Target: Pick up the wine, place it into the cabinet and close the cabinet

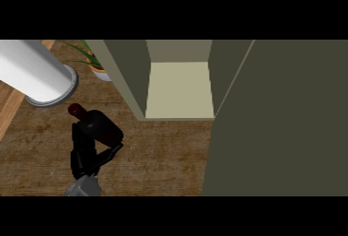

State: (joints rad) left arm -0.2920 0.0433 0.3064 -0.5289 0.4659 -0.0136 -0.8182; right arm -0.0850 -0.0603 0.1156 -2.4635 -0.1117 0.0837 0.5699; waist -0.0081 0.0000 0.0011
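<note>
The dark glass wine bottle with a deep red cap (95,123) shows against the brown wood-grain bench (156,156), left of the cabinet and just below the base of a large white cylinder with a grey rim (37,73). The red cap points up and to the left in the head view, and the bottle's dark body widens below it.

The left robot hand (87,150), black and coming off a grey forearm (83,186) from the lower edge, is open around the bottle: its fingers run up along the bottle's left side and its thumb crosses under the lower right of the body, but the hand is not yet holding the wine. Whether the bottle is lifted off the bench or resting on it cannot be told from this angle.

The olive-green cabinet (129,78) stands open to the right of the bottle, its pale cream inner shelf (180,90) bare to the eye. The cabinet's wide dark green door (285,124) is swung out and fills the right part of the view. A green leafy plant in a white pot (95,64) sits between the white cylinder and the cabinet's left wall.

The right robot hand does not show.
</note>
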